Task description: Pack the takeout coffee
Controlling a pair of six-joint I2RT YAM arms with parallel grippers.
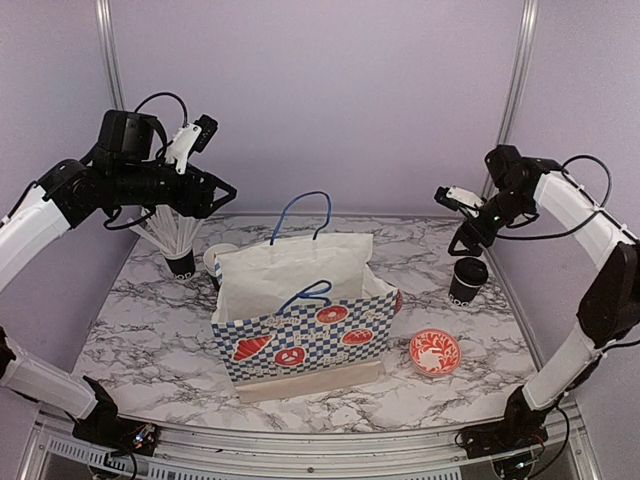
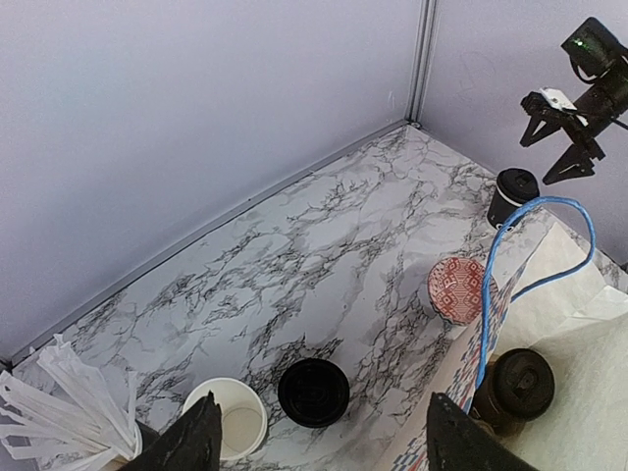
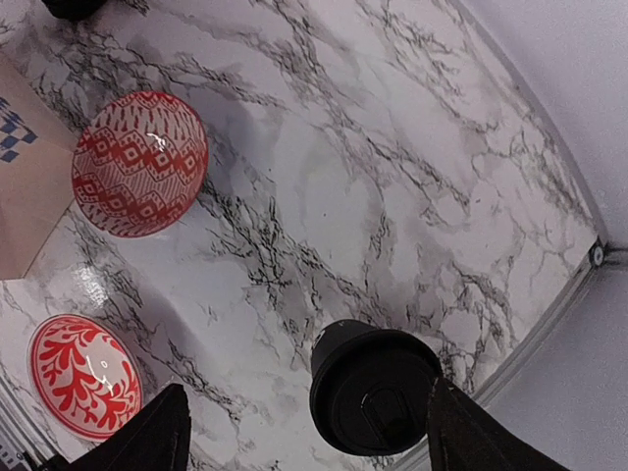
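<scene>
**Operator:** What does the overhead view give me?

**Spotter:** Your left gripper hangs high over the back left corner of the counter, fingers parted and nothing in them. Your right gripper is over the right edge, jaws also spread and empty, just above one lidded cup. One checkered paper bag stands mid-counter with its mouth open. Behind the bag's left corner you have one open cup with a white inside, and just beside it one cup of straws. There are two bowls. A floral bowl sits toward the front right corner, and a second bowl peeps out at the bag's right side.

**Operator:** And my left wrist camera?

**Spotter:** I count four coffee pieces there. The open cup is toward the back left corner, and a black lid lies just beside it; I cannot tell whether a cup stands under that lid. One cup in the bag has its lid on. The lidded cup stands far off by the right edge. You also see one bowl and one bunch of straws. Your two fingers frame the bottom of the view, wide apart, with nothing between them.

**Operator:** Right wrist?

**Spotter:** One lidded cup stands upright close to the counter's right edge, seen between your spread fingers, which grip nothing. Both bowls show here, near each other but apart. A corner of the bag is right up against one of them.
</scene>
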